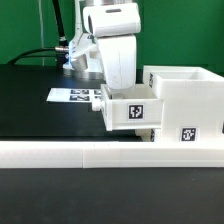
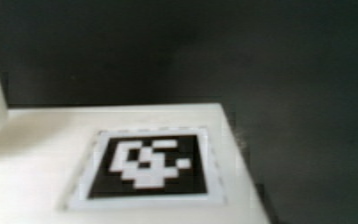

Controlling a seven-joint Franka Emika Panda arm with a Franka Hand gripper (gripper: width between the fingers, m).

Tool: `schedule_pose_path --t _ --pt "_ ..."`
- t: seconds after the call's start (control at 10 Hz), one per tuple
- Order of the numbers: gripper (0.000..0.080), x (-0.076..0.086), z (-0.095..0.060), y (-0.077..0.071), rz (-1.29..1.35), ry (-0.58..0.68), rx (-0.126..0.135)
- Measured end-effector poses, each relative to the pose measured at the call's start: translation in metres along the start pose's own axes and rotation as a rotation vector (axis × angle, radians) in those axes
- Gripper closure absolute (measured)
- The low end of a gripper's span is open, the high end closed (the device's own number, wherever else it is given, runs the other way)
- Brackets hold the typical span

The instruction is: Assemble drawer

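Note:
A small white drawer tray point(image 1: 128, 110) with a square marker on its front sticks out of the left side of the large white housing point(image 1: 190, 100) in the exterior view. My gripper point(image 1: 113, 88) reaches down onto the tray's left rear edge, and its fingertips are hidden there. The wrist view shows only a white tray face point(image 2: 34, 150) with a black-and-white marker point(image 2: 149, 165) very close up, and no fingers. I cannot tell whether the jaws are open or shut. A second tray is out of view.
The long low white rail point(image 1: 100, 153) runs along the front of the black table. The marker board point(image 1: 76, 96) lies flat behind the tray on the exterior view's left. A green wall and cables stand at the back.

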State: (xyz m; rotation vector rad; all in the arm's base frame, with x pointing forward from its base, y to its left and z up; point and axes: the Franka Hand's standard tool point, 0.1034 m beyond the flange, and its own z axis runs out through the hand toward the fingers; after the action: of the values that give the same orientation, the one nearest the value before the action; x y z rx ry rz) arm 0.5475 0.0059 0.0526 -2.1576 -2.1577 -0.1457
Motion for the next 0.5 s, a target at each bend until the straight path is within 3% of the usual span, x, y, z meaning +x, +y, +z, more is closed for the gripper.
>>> schedule_pose_path --t 0.5 --pt "0.0758 0.0104 0.0016 -0.0018 0.036 -0.006 0.009"
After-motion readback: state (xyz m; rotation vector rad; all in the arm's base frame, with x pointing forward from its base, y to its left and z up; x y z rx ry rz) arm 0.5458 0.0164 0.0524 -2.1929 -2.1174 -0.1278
